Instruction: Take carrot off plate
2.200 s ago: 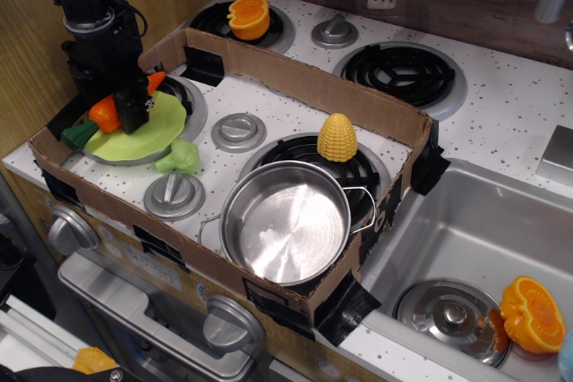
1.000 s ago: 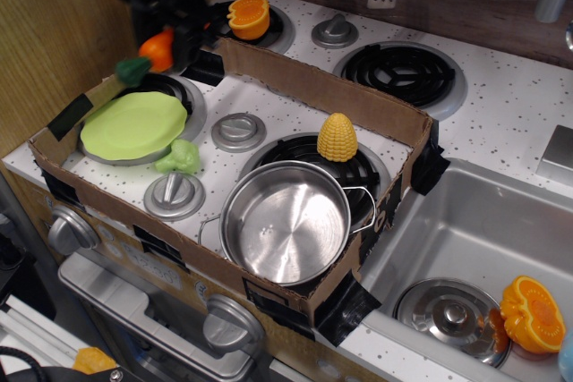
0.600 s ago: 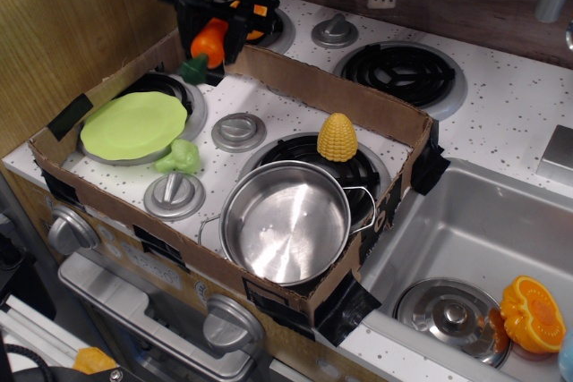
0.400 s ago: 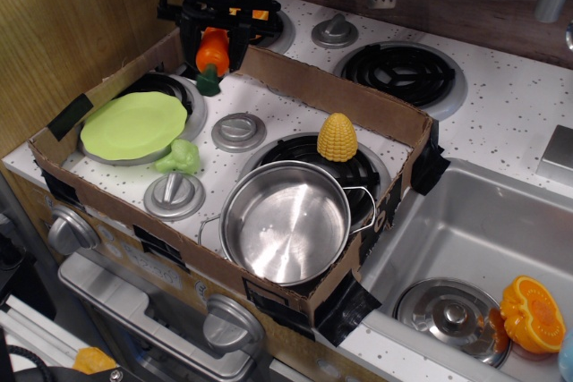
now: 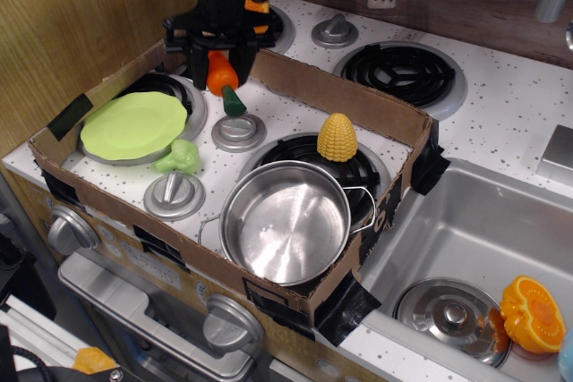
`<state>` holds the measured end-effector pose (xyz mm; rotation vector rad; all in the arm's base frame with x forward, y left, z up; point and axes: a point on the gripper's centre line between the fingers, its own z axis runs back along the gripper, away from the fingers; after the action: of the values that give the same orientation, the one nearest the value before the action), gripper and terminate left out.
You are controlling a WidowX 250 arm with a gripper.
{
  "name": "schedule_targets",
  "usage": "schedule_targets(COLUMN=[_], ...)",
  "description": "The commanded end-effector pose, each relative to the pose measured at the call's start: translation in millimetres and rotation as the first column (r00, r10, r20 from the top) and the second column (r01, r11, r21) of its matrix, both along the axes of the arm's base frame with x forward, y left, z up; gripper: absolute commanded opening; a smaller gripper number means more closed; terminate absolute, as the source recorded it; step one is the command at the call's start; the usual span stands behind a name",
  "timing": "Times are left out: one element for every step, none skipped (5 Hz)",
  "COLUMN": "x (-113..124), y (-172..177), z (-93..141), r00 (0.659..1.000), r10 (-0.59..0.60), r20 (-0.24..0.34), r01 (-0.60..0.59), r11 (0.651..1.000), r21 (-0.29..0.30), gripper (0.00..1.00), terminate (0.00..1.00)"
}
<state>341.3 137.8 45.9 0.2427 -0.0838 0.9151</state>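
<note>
The carrot (image 5: 222, 76) has an orange body and a dark green stem end that points down to the right. My gripper (image 5: 220, 58) is shut on it and holds it in the air over the back of the cardboard tray, above a silver knob disc (image 5: 238, 132). The lime-green plate (image 5: 132, 125) lies bare on the left burner, well left of the carrot.
A cardboard tray (image 5: 345, 100) walls in the stove top. Inside it are a green broccoli toy (image 5: 179, 158), a yellow corn cob (image 5: 337, 138) and a steel pot (image 5: 285, 219). A halved orange toy (image 5: 531, 314) and a lid (image 5: 450, 312) lie in the sink.
My gripper lifted the carrot off the plate, carried it up to the back, then right and down over the back of the tray. The plate is now bare.
</note>
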Motion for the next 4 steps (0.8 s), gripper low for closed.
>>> schedule_targets(x=[22.2,27.6,31.4,31.3], y=[19.5,24.5,28.2,28.5], z=[8.8,6.1,-0.7,-5.8], r00=[0.997,0.994,0.990,0.982], r10=[-0.012,-0.003,-0.007,-0.025], r20=[0.079,0.107,0.143,0.186], r01=[0.013,0.004,0.010,0.037], r11=[1.000,1.000,1.000,0.998], r21=[-0.007,-0.011,-0.023,-0.059], gripper=[0.00,0.00,0.00,1.00], terminate=[0.00,0.00,0.00,0.00])
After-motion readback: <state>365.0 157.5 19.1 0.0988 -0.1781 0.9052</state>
